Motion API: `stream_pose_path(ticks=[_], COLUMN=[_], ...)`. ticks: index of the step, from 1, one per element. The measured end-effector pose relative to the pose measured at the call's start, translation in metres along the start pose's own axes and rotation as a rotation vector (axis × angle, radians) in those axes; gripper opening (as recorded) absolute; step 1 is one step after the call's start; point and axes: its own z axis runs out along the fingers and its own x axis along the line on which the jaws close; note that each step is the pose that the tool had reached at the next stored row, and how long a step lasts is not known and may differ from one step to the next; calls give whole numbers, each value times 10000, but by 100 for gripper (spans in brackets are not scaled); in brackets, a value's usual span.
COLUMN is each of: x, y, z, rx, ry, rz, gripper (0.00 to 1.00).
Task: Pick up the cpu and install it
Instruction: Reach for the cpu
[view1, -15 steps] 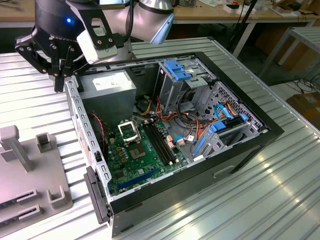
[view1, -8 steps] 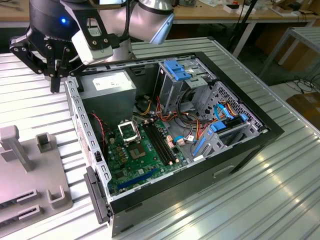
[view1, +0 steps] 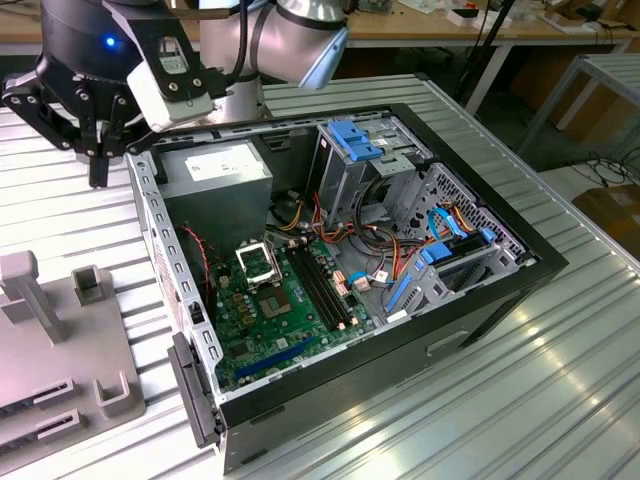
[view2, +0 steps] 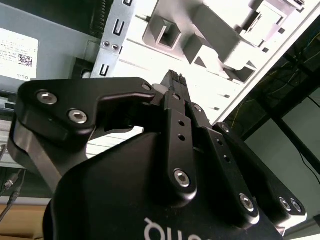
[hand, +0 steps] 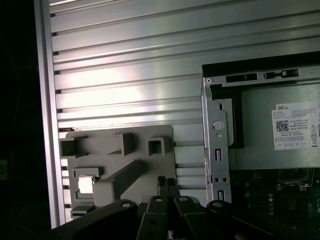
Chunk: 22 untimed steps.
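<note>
Pickup not yet begun: the end effector (view1: 98, 176), upper left in the exterior view, is closed on nothing; the cpu (hand: 85, 185) sits in its holder (hand: 155, 170).

Open computer case (view1: 350, 400) sits on the ribbed table (view1: 500, 420). Inside it: grey power supply (view1: 215, 170), green motherboard (view1: 270, 320), blue drive brackets (view1: 355, 140). Grey fixture plate (view1: 40, 360) lies just beside the case, on the exterior view's left.

Fixture (view1: 45, 375) beside case (view1: 470, 325) on table (view1: 565, 400)
</note>
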Motion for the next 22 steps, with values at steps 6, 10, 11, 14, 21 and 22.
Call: stream_pose_path(ticks=[6,10,11,14,21,22], x=[213,381,412,509,733,757], y=[-18,-33,-35,-44,-64,-66], z=[52,93,101,128,192,200], rx=[-2,-21,-25,-40,-55,-57], ry=[-47,-285,-347,-517,-742,-759], rz=[-1,-11,-14,-23,-32,-32], gripper=[11,11,11,11,11,11])
